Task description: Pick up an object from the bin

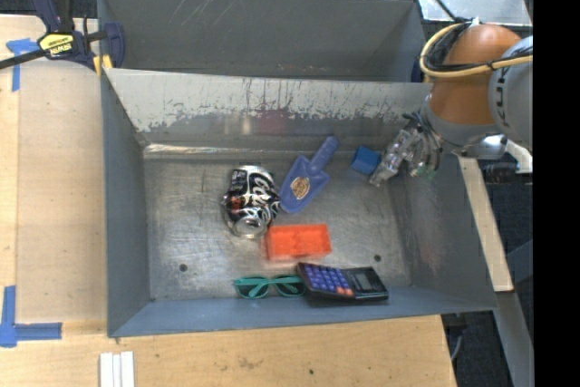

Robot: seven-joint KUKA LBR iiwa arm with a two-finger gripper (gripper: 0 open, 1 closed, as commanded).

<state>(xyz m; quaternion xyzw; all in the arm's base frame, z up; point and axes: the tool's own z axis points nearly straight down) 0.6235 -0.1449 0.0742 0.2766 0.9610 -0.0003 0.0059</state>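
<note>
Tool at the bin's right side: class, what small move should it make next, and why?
Probably a short shift toward the small blue block, then down. The tool hangs just beside it, and the block lies apart from the blue scoop, so it looks free to grasp.

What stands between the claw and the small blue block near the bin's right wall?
Nothing visible. The claw is just right of the small blue block, a narrow gap between them. The blue scoop lies on the block's left, out of the way.
</note>
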